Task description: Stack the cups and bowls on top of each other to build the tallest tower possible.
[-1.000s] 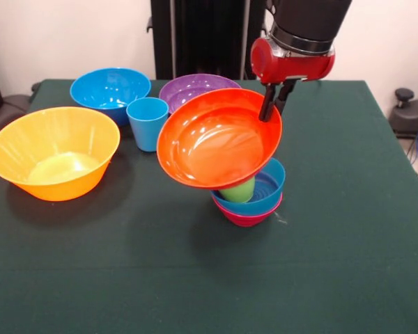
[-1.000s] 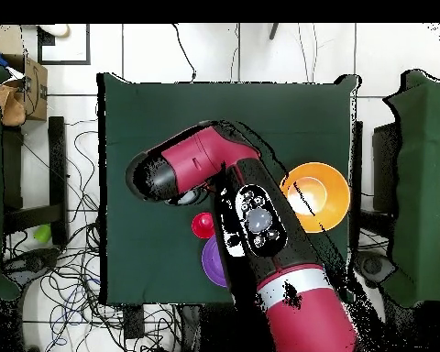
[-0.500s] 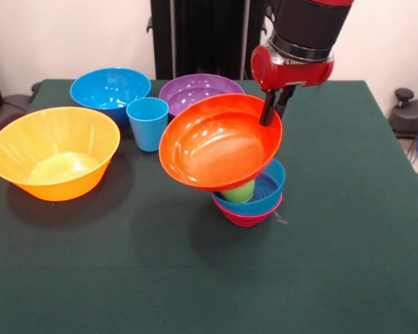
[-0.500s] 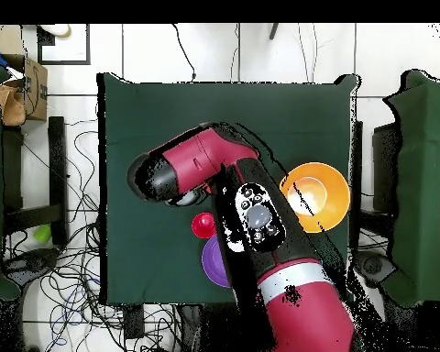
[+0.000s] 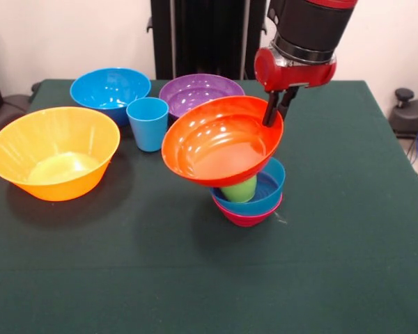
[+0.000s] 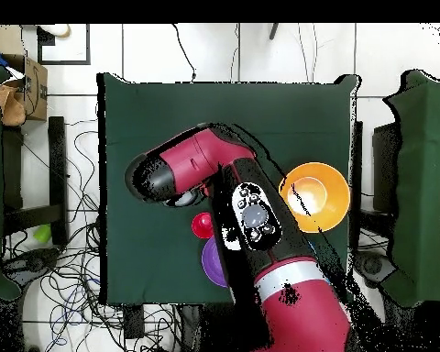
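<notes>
My gripper (image 5: 274, 112) is shut on the far right rim of the red-orange bowl (image 5: 219, 142) and holds it tilted just above a pile. The pile is a lime green cup (image 5: 240, 190) inside a small blue bowl (image 5: 270, 186), which sits in a small magenta bowl (image 5: 244, 216). The bowl's underside is close over the green cup; I cannot tell if they touch. The very large yellow-orange bowl (image 5: 53, 149) stands apart at the left and also shows in the overhead view (image 6: 315, 195). In the overhead view the arm (image 6: 251, 220) hides the gripper and the pile.
A large blue bowl (image 5: 110, 89), a light blue cup (image 5: 148, 123) and a purple bowl (image 5: 198, 90) stand at the table's far side. A small red round thing (image 6: 203, 225) shows beside the arm overhead, near the purple bowl (image 6: 211, 262). No red cup shows in the front view.
The red-orange bowl has tipped flatter, its opening turned more upward, and it has shifted slightly right with the gripper over the pile. The other ware has not moved.
</notes>
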Tool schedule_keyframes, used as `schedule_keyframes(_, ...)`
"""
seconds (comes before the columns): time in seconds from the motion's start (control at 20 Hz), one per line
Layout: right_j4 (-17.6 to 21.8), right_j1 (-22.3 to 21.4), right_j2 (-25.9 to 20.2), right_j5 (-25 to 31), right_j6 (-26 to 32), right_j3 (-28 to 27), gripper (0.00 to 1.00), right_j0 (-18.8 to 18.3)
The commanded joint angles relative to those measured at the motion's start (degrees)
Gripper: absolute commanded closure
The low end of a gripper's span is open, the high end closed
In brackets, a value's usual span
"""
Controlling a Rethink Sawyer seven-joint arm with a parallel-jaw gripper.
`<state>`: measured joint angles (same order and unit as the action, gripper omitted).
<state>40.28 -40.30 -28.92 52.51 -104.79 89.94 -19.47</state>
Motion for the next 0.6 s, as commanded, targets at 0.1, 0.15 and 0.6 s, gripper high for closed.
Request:
schedule_keyframes(0.1,1.2,-0.4,0.8,-2.0,-0.9,1.2,1.0,4.0)
schedule_keyframes(0.15,1.0,-0.5,0.9,-2.1,-1.0,1.3,1.0,4.1)
schedule_keyframes(0.6,0.9,0.3,1.4,-2.0,-1.0,-0.1,1.0,4.9)
